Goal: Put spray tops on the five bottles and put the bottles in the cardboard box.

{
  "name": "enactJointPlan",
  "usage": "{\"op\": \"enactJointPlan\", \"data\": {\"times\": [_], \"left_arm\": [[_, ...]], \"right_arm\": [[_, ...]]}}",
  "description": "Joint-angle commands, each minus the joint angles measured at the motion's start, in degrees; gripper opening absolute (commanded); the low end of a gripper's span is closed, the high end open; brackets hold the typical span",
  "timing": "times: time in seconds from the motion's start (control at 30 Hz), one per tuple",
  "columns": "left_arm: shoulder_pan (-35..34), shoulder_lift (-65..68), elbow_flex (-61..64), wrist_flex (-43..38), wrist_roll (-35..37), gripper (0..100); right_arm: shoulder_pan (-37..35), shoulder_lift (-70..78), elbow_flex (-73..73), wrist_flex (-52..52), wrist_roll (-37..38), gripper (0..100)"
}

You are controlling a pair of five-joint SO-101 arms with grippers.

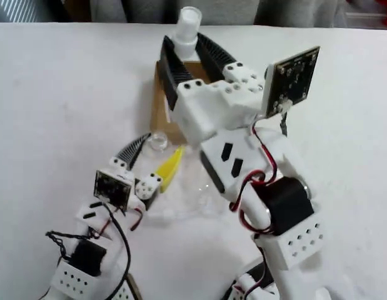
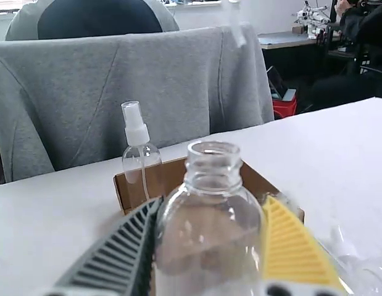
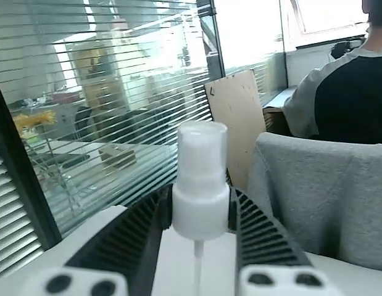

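Left gripper (image 1: 162, 144) is clamped on an open bottle (image 2: 209, 228), which is held upright between the black finger (image 2: 126, 253) and the yellow finger (image 2: 289, 246). The bottle neck is bare, with no top fitted. Whether the base rests on the table (image 1: 68, 81) cannot be told. The box (image 2: 132, 188) is seen just beyond this bottle. A capped bottle (image 2: 141, 161) is noted upright there, its body showing in front of the box's far wall, so it appears to stand inside. Right gripper (image 1: 186, 39) is closed on a spray top (image 3: 200, 185), which is pinched at the collar between both black fingers. Its tube (image 3: 196, 271) hangs straight down between them. In the high view this gripper is raised over the far end of the box.
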Motion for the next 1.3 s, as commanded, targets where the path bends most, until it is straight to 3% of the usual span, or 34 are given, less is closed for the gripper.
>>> {"op": "enactJointPlan", "data": {"times": [0.0, 1.27], "left_arm": [[0.2, -1.7, -0.3, -1.0, 0.7, 17], [0.2, -1.6, -0.3, -1.0, 0.7, 17]], "right_arm": [[-1.8, 0.3, -2.5, -1.1, -0.6, 8.7], [-1.5, -0.1, 6.1, -3.4, -5.0, 8.7]]}}
